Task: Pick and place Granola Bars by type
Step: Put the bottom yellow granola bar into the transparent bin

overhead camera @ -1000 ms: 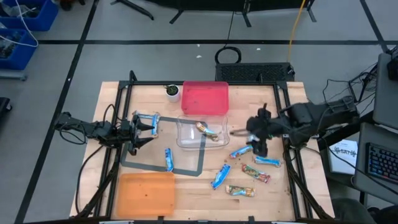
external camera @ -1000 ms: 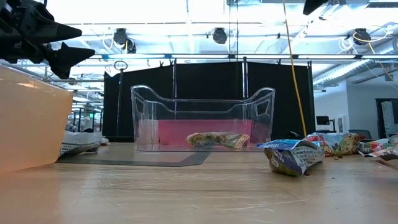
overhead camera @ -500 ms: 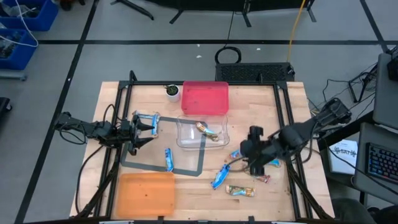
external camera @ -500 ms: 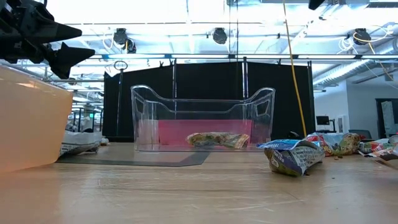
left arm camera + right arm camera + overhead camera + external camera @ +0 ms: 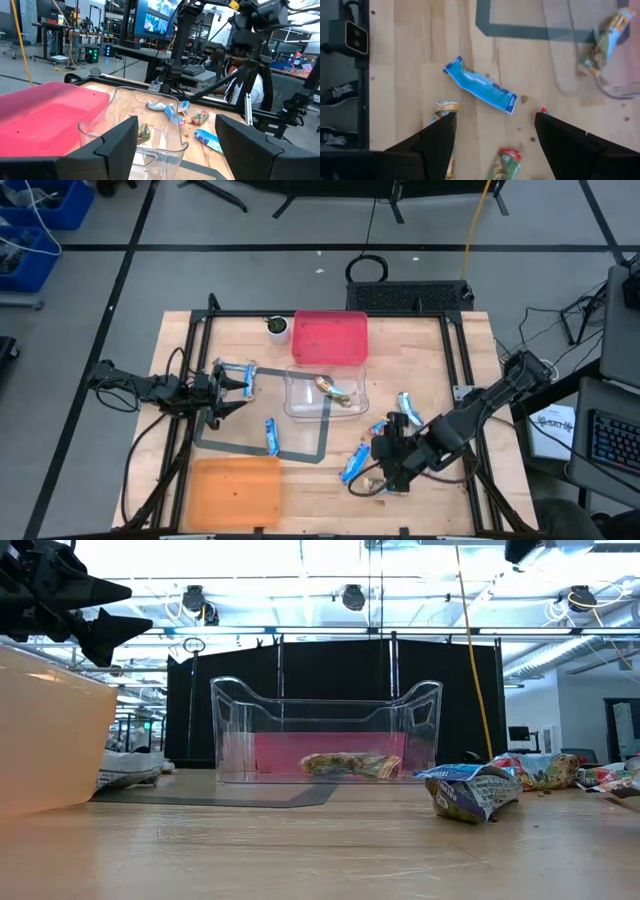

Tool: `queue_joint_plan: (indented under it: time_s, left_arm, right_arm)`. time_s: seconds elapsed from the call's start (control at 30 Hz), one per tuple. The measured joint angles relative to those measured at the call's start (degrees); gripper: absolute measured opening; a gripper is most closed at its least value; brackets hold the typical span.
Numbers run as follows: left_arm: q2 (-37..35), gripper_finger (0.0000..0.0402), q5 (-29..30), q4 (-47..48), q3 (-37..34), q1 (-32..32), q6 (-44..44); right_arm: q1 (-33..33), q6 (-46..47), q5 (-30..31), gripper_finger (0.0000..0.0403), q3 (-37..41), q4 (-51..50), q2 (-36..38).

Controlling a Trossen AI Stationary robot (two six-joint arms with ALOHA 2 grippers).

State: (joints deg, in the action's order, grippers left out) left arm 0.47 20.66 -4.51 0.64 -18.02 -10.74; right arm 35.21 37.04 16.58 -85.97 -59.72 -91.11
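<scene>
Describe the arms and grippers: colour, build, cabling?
Both arms are black, slim and jointed, with dark cables at the left arm's base. The left gripper and right gripper each end in two dark, flat, wedge-shaped fingers. No markings show on either.

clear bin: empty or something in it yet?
Not empty. The clear bin holds one tan bar, seen from above; the low view shows it lying flat on the bin's floor. No blue bars in it.

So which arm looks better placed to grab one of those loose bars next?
The right. Its open claw hovers over the loose bars, near a blue bar. The left claw waits across the table, beyond the clear bin.
</scene>
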Motion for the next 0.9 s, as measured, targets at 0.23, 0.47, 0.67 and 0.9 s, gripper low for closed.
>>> queue_joint_plan:
  time_s: [0.23, 0.47, 0.67, 0.9]
  left_arm:
    - [0.0, 0.0269, 0.0, 0.0, 0.0, -0.02, 0.02]
    - [0.0, 0.0269, 0.0, 0.0, 0.0, -0.01, 0.02]
    - [0.0, 0.0269, 0.0, 0.0, 0.0, 0.0, 0.02]
    - [0.0, 0.0269, 0.0, 0.0, 0.0, -0.01, 0.02]
  right_arm:
    - [3.11, 5.25, -0.19, 0.026, 1.72, -0.07, -4.25]
    - [7.82, 10.73, -0.39, 0.026, 6.65, 4.18, -5.35]
    - [10.33, 16.67, -3.45, 0.026, 14.06, 14.48, -5.34]
    - [10.67, 21.11, -7.48, 0.026, 23.17, 23.1, -5.38]
